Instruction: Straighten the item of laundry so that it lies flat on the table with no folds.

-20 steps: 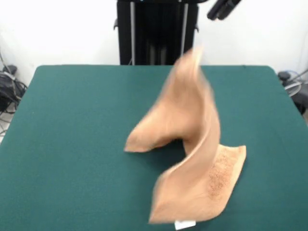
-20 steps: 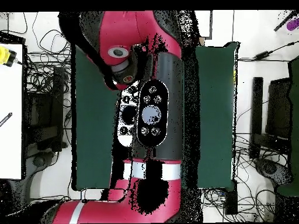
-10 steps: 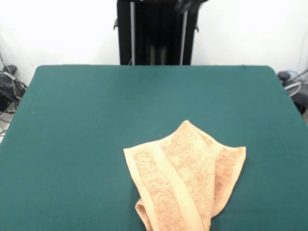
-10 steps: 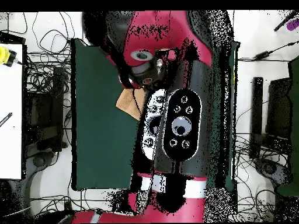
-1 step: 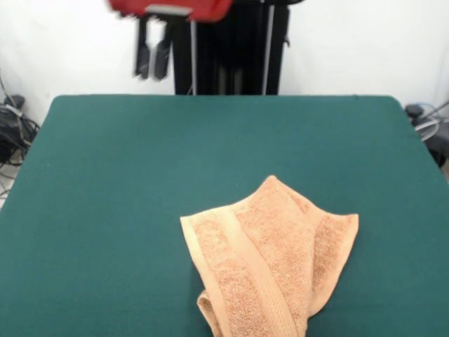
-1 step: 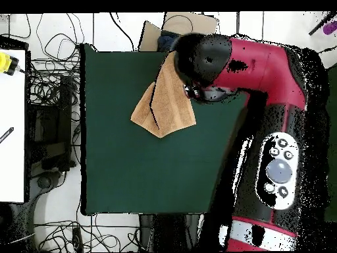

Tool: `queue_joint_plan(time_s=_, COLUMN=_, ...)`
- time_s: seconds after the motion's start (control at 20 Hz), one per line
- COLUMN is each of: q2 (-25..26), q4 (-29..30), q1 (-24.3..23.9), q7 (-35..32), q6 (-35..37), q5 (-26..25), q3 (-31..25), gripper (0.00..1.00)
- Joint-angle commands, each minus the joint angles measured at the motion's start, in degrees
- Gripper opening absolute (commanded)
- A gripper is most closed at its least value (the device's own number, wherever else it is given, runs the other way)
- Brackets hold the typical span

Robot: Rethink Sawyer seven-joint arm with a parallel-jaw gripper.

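We see the towel (image 5: 270, 263) lying crumpled toward the near edge of the table (image 5: 105, 182) in the front view, folded over itself so that one layer with a woven border band crosses diagonally on top of another, a rounded peak pointing toward the far side and one corner jutting out on the picture's right. In the overhead view the same towel (image 6: 163, 100) shows as a pointed, folded shape near the table's top edge, partly covered by the arm's red and black body. The gripper (image 5: 152, 56) hangs high at the far side, well apart from the towel, its two dark fingers hanging parallel with a narrow gap between them and nothing held; we read it as empty and released. We judge the towel to be light, soft and limp terry: it will drape and fold under its own weight instead of holding a shape, and its nap should grip the cloth-like tabletop a little, so a drag may pull it flat rather than slide the whole piece. We would take hold at an exposed corner or along the edge of the upper layer, the jutting corner on the picture's right looking easiest, pinching only one layer so the fold can be peeled back.
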State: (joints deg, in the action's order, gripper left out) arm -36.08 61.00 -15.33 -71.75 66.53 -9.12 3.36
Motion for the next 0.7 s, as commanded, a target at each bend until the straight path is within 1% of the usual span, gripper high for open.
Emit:
queue_joint_plan(time_s=0.05, q2=3.39, q4=21.26, q1=-1.65, q7=-6.29, q6=-16.85, q5=2.03, q3=-6.71, gripper=0.0)
queue_joint_plan(time_s=0.25, q2=6.57, q4=25.33, q1=-3.57, q7=-6.76, q6=-28.69, q5=1.95, q3=-9.42, gripper=0.0)
queue_joint_plan(time_s=0.4, q2=8.48, q4=28.16, q1=-4.98, q7=-8.32, q6=-34.87, q5=2.93, q3=-11.11, gripper=0.0)
queue_joint_plan(time_s=0.55, q2=9.16, q4=30.13, q1=-4.85, q7=-10.34, q6=-39.39, q5=3.31, q3=-11.28, gripper=0.0)
queue_joint_plan(time_s=0.7, q2=9.76, q4=30.39, q1=-4.19, q7=-11.17, q6=-40.74, q5=3.73, q3=-11.08, gripper=0.0)
